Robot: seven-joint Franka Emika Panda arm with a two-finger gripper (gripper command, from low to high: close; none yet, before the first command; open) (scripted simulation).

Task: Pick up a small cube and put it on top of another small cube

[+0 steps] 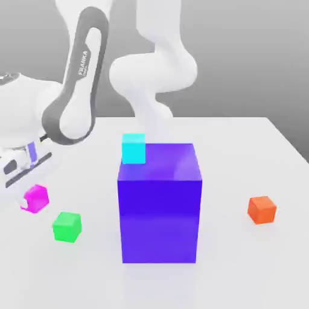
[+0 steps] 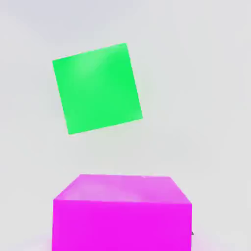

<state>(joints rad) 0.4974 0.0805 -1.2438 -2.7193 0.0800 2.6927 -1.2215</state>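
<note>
The gripper [image 1: 27, 202] is clenched tight around the small magenta cube [image 1: 36, 198], at the exterior view's left over the white table [image 1: 241, 265]. The green cube [image 1: 66, 227] sits just beside it

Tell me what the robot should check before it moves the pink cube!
1. Gripper shut on the pink cube: ok, the cube sits at the hand.
2. Pink cube lifted off the table: cannot tell.
3. Green cube free on top: ok, nothing sits on it.
4. Green cube close by: ok, it is right next to the pink cube.
5. Big blue block out of the way: ok, it stands farther toward the exterior view's right.
6. Orange cube out of the way: ok, beyond the block.
</note>
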